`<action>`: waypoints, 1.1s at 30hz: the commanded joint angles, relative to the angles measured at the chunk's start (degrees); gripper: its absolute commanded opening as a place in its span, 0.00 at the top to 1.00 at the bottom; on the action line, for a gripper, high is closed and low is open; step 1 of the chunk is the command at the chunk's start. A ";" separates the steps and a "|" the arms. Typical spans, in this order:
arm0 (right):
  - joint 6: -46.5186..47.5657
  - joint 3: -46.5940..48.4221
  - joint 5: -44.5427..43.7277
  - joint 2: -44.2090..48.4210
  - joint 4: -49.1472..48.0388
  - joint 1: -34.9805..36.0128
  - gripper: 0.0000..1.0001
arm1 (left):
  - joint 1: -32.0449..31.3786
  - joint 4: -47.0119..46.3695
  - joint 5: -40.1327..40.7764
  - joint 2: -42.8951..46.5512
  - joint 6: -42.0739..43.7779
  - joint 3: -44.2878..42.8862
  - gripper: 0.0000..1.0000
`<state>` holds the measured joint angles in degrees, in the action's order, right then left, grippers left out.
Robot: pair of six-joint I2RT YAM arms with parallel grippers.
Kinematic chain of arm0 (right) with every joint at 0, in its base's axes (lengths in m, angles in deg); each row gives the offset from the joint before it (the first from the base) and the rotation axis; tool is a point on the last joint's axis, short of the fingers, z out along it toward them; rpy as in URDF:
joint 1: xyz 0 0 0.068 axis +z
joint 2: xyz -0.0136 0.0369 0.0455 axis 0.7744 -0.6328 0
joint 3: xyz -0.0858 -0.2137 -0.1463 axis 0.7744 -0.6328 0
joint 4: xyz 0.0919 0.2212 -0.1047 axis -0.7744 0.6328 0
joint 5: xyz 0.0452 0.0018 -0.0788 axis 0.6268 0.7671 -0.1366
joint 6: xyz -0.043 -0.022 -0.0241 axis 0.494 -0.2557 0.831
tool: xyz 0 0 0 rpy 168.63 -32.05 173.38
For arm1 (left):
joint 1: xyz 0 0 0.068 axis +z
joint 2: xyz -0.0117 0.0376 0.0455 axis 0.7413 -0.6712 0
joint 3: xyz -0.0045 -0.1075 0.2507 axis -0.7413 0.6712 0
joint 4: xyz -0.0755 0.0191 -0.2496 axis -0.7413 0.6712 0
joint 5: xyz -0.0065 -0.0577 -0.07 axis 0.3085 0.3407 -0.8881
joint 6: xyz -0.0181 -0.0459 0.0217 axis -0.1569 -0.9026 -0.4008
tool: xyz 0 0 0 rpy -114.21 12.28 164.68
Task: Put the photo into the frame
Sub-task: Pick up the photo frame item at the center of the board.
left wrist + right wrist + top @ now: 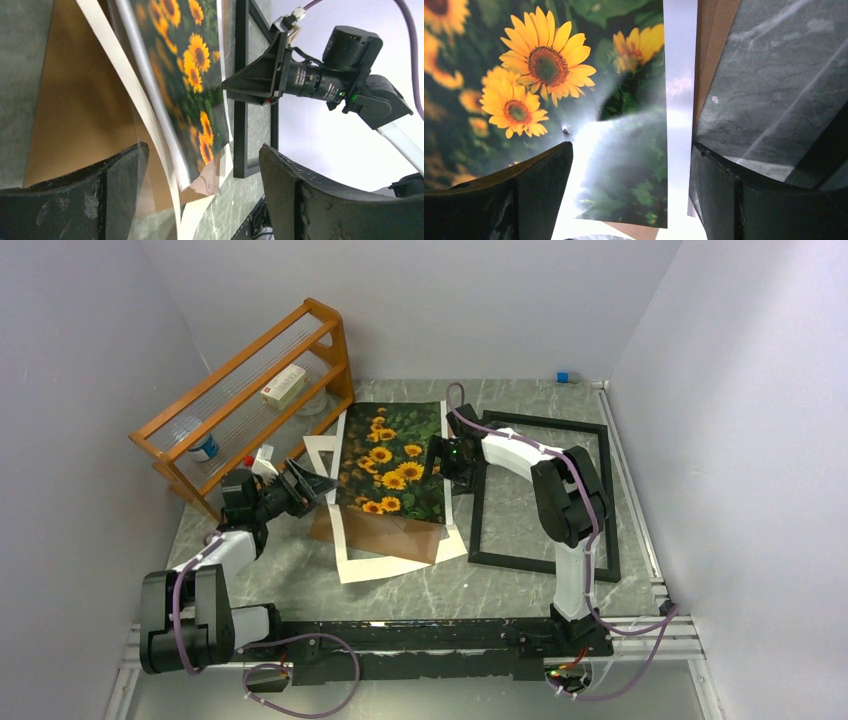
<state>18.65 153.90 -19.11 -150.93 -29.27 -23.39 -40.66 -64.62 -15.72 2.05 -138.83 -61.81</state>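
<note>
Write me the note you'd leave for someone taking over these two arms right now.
Left pincer: open, at the photo's left edge, holding nothing.
Right pincer: open, over the photo's right edge.
Photo: face up on the brown board and white mat, just left of the frame.
Frame: flat on the table, nothing in it.
Done: nothing placed yet.
Left: grip the photo and move it into the frame.
</note>
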 commanded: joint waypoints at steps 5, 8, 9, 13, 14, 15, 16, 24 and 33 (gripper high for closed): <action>-0.14 -3.79 0.81 -7.97 0.59 2.17 0.09 | 0.14 -8.07 -10.24 -8.42 -6.20 -4.08 0.31; -0.26 -3.80 1.00 -8.05 0.30 2.14 0.09 | 0.09 -4.63 -12.79 -9.90 -6.89 -5.25 0.52; -0.27 -3.82 1.06 -8.06 0.18 2.17 0.09 | 0.16 -0.92 -12.74 -9.47 -6.09 -5.85 0.57; -0.39 -4.22 0.98 -7.86 -0.20 2.16 0.09 | 0.15 17.22 -9.96 -5.13 2.22 -10.08 0.59; -0.40 -4.30 0.98 -7.89 -0.25 2.16 0.09 | 0.12 21.23 -9.53 -4.15 4.26 -11.09 0.55; -0.42 -4.34 0.94 -7.93 -0.27 2.16 0.09 | 0.15 24.50 -9.54 -3.40 6.28 -12.02 0.52; -0.42 -4.41 0.98 -7.97 -0.43 2.15 0.09 | 0.11 27.92 -9.71 -2.83 7.67 -12.74 0.49; -0.66 -5.14 1.07 -7.71 -1.28 2.16 0.09 | 0.16 39.83 -13.84 -4.35 14.91 -15.38 0.57; -0.52 -5.14 0.63 -7.46 -1.60 2.17 0.09 | 0.14 55.28 -12.53 -6.83 23.94 -22.11 0.64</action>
<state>18.17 153.62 -17.82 -150.88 -30.43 -23.37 -40.53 -18.65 -26.30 -4.36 -121.45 -78.86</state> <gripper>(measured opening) 0.908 0.368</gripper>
